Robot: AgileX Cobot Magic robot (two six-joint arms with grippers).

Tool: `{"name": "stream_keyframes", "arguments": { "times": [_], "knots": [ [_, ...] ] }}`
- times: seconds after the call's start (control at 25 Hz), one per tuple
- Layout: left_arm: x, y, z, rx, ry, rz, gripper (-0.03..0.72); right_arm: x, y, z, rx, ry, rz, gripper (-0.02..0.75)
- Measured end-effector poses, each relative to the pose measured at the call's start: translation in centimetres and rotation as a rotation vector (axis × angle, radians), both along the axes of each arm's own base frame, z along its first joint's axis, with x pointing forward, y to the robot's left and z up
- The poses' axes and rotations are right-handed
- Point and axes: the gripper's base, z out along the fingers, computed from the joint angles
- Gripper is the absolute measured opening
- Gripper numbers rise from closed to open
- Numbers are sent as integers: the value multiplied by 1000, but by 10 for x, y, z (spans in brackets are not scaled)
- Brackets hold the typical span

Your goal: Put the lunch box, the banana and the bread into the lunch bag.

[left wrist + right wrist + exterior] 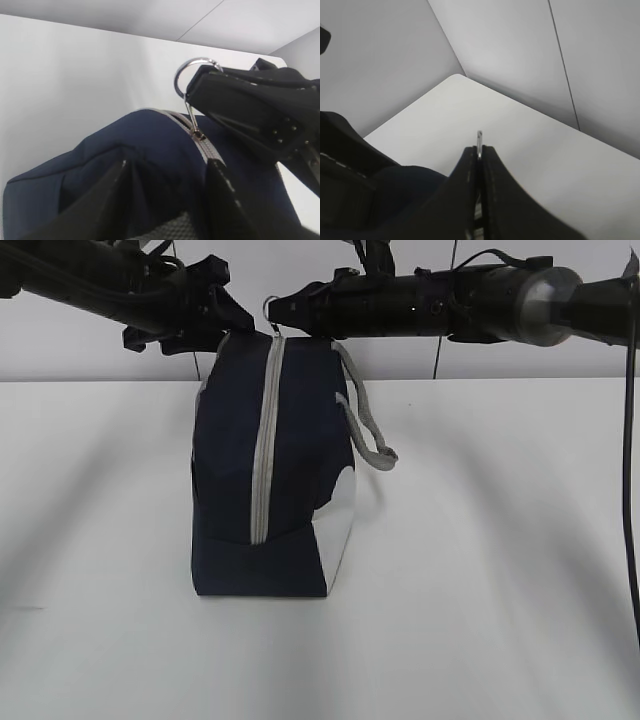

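With the right tool (479, 150) pinched shut on the ring zip pull (192, 75) just above the upright lunch bag (270, 480), and the left tool (170, 172) closing on the bag's top below it, a sideways tug could slip the ring or tip the bag on the surface (480, 590).

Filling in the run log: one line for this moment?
right gripper: shut on ring pull | left gripper: closing on lunch bag | zipper: closed
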Motion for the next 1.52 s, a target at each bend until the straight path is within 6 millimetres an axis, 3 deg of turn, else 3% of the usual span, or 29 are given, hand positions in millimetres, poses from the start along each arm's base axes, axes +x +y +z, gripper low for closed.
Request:
{"name": "stream_keyframes", "arguments": {
  "times": [0.2,0.28,0.64,0.96,1.32,1.52],
  "knots": [
    [0,0,0,-1,2,-4,71,0,0,0,0,0,0,6],
    [0,0,-2,3,3,-9,20,0,0,0,0,0,0,6],
    [-1,-2,-4,40,-35,-67,3,-1,1,0,5,3,11,6],
    [-4,-3,-4,90,-88,-162,1,2,-4,22,29,-2,32,6],
    [-9,-9,0,78,-178,-297,1,7,-14,18,20,21,8,6],
    [-20,-11,15,81,-233,-395,1,9,-16,18,13,20,-16,6]
  ]
}}
